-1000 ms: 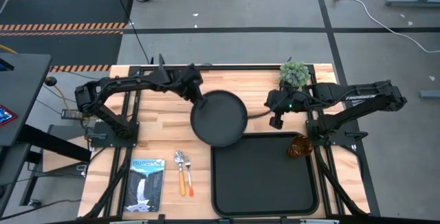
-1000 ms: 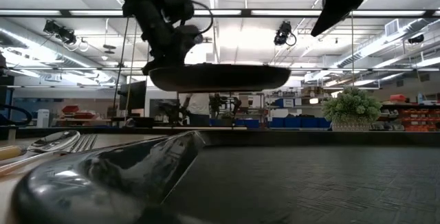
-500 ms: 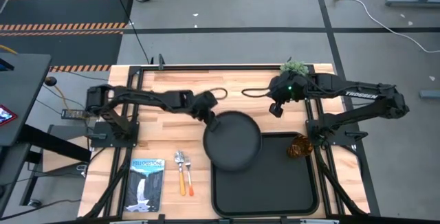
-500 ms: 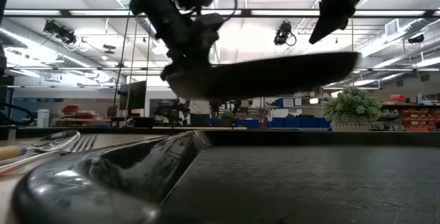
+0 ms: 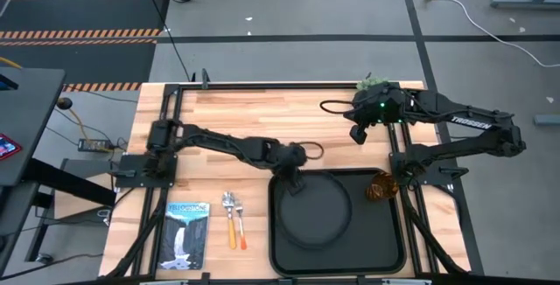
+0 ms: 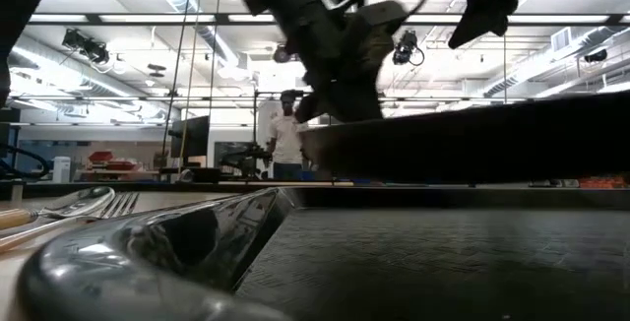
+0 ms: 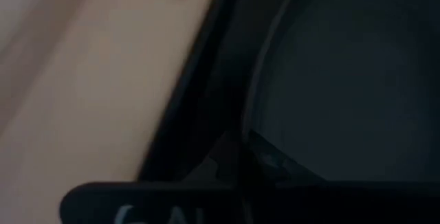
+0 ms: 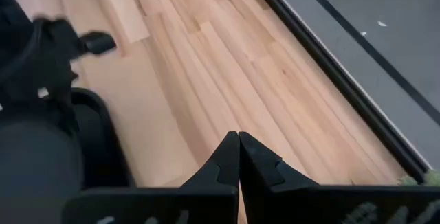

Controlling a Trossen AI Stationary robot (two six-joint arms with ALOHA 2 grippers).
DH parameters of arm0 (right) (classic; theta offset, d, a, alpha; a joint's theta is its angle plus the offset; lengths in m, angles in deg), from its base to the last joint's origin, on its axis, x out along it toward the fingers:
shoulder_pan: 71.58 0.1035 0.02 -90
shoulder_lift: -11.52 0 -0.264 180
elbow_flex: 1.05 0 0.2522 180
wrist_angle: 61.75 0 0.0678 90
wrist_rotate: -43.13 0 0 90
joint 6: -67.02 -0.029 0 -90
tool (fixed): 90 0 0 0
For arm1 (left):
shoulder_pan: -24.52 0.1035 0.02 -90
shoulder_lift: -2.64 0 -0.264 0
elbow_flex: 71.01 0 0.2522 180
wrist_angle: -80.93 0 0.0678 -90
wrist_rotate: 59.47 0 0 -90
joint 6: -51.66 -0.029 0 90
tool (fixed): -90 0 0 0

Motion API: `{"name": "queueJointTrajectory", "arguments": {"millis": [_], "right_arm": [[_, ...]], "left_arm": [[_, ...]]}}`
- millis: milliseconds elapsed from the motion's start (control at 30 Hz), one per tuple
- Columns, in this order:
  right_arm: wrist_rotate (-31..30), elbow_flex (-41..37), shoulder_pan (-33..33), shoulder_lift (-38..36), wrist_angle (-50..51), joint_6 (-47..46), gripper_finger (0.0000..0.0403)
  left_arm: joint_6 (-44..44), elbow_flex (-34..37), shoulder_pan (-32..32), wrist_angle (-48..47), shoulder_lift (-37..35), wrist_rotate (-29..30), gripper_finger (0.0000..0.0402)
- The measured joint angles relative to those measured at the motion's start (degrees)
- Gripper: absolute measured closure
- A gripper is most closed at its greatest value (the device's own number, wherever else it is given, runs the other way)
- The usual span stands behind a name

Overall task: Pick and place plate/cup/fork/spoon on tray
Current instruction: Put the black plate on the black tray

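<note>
The round black plate [image 5: 317, 208] hangs over the black rectangular tray [image 5: 385, 254]. My left gripper [image 5: 293, 178] is shut on the plate's rim. In the low view the plate [image 6: 482, 144] is a little above the tray floor [image 6: 443, 262]. My right gripper [image 5: 358, 134] is shut and empty above the bare wood at the far right. The amber cup [image 5: 381, 186] stands at the tray's far right corner. The spoon [image 5: 229, 215] and the fork [image 5: 240, 225] lie side by side on the table left of the tray; they also show in the low view [image 6: 89, 203]. My left gripper pinches the plate's rim [image 7: 249, 124] between its two fingers, on the plate's far left side. The fingers come slanting down from the table's left and far side. The plate is lifted clear of the tray and stretches away from the gripper toward the right.
A small green plant [image 5: 371, 83] stands at the far right edge, partly hidden by my right arm. A booklet [image 5: 186, 232] lies at the near left. Bare wood [image 5: 262, 114] spreads across the far half of the table. A person [image 6: 287, 134] stands in the room behind.
My left gripper has carried the plate toward the table's right and near edges and down, from above the bare wood to low over the tray. My right gripper has drawn back toward the far edge.
</note>
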Motion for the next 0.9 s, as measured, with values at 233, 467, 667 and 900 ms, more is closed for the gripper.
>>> {"name": "queueJointTrajectory", "arguments": {"millis": [233, 467, 667, 900], "right_arm": [[0.05, 0.00, 0.00, -2.37, -0.42, -0.17, 0.0398], [0.11, 0.00, 0.00, -3.63, -0.43, -0.17, 0.0398], [0.10, 0.00, 0.00, -3.79, -0.42, -0.03, 0.0398], [0.09, 0.00, 0.00, -3.81, -0.42, 1.28, 0.0398]], "left_arm": [[-2.07, -14.35, -2.20, -7.74, 9.72, -0.10, 0.0390], [-1.02, -23.81, -2.71, -10.82, 16.82, -1.63, 0.0390], [0.83, -28.20, -3.36, -10.58, 20.20, -1.75, 0.0390], [3.20, -28.62, -4.10, -6.38, 20.95, -1.13, 0.0390]]}}
